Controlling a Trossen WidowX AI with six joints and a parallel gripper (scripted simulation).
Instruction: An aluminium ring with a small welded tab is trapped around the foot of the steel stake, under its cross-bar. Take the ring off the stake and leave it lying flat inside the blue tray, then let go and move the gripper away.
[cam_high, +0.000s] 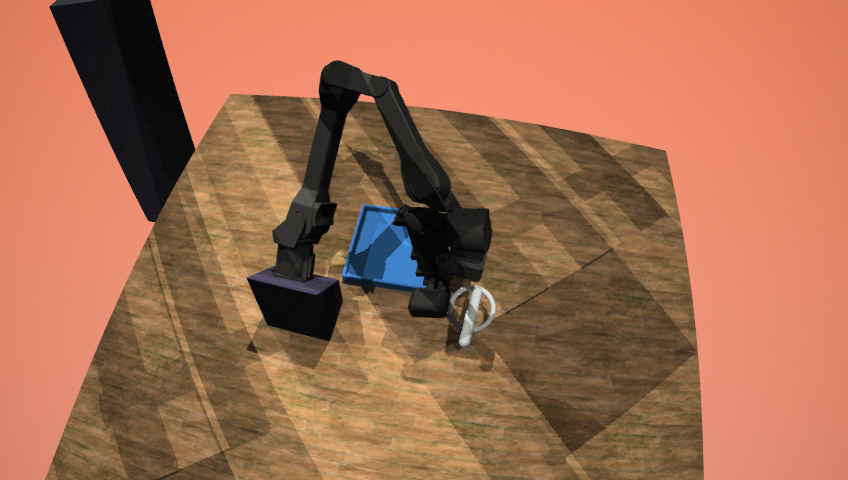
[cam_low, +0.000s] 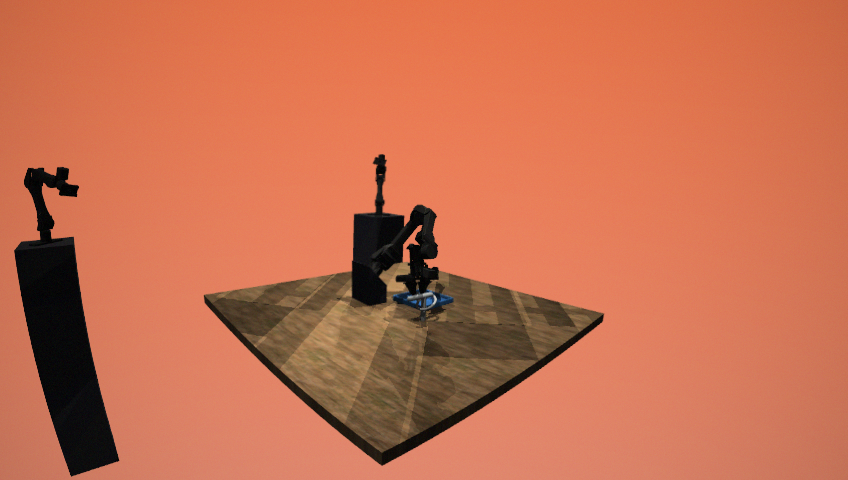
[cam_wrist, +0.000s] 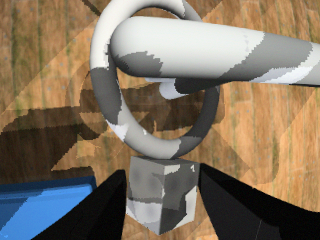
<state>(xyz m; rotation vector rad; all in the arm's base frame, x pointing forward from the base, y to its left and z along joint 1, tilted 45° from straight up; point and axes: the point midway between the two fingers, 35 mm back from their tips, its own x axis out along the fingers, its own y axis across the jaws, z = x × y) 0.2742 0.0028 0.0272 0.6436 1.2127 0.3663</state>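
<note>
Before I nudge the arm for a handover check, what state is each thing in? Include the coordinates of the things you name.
Gripper (cam_high: 437, 291) (cam_low: 420, 292) (cam_wrist: 162, 174): shut on the ring's tab.
Ring (cam_high: 492, 315) (cam_low: 435, 302) (cam_wrist: 106, 95): held, raised, not in the tray.
Stake (cam_high: 470, 315) (cam_low: 423, 315) (cam_wrist: 210, 47): standing.
Tray (cam_high: 348, 277) (cam_low: 447, 300) (cam_wrist: 47, 186): on the table (cam_high: 535, 386) (cam_low: 357, 356) (cam_wrist: 280, 198).

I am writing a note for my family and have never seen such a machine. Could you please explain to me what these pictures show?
The machine is one black jointed arm, fixed on a dark block. The top picture looks down on it; the exterior picture is taken from farther away and also shows two more arms on tall pillars. The wrist picture looks past the fingers of its pincer.

On the wooden table are a blue tray and a metal post with a bar across its top. The pincer is shut on the small block-shaped tab of a metal ring. The ring is outside the tray; whether it is free of the post is hard to tell.
</note>
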